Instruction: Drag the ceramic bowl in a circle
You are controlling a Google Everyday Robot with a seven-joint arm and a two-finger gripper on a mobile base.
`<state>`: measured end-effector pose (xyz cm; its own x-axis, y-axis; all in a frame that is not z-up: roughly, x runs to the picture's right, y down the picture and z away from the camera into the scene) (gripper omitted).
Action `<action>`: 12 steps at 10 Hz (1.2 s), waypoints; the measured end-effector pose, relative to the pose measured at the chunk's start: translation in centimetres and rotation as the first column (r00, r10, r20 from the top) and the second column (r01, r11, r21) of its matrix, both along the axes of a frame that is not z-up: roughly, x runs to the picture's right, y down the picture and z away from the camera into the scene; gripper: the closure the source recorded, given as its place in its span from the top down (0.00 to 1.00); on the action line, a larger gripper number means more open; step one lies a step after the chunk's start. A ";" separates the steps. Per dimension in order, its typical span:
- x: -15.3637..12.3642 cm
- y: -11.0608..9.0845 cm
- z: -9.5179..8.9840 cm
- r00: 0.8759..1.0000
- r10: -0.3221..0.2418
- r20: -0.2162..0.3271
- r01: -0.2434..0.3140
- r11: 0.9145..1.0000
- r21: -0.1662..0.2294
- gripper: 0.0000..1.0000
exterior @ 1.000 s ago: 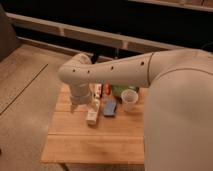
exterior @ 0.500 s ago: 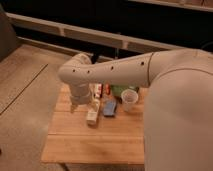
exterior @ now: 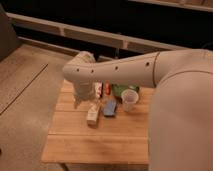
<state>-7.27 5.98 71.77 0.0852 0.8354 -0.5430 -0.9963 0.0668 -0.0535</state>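
The green ceramic bowl [exterior: 119, 90] sits at the back of the wooden table [exterior: 100, 140]. Only a strip of it shows under my arm, just behind the translucent plastic cup [exterior: 129, 100]. My gripper [exterior: 80, 98] hangs down at the end of the big white arm, over the table's back left part. It is well to the left of the bowl and apart from it.
A small whitish carton [exterior: 92, 115] and a blue packet [exterior: 110, 107] lie mid-table, right of the gripper. A red and white item [exterior: 105, 89] stands behind them. My arm spans the table's back. Bare floor lies left, with a dark wall and rail behind.
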 end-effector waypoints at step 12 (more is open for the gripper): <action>21.9 -10.2 2.8 0.979 0.022 -0.202 0.030 0.968 0.251 0.65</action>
<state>14.61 -4.20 74.56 -0.0010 0.9468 -0.3219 -0.9843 0.0559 0.1674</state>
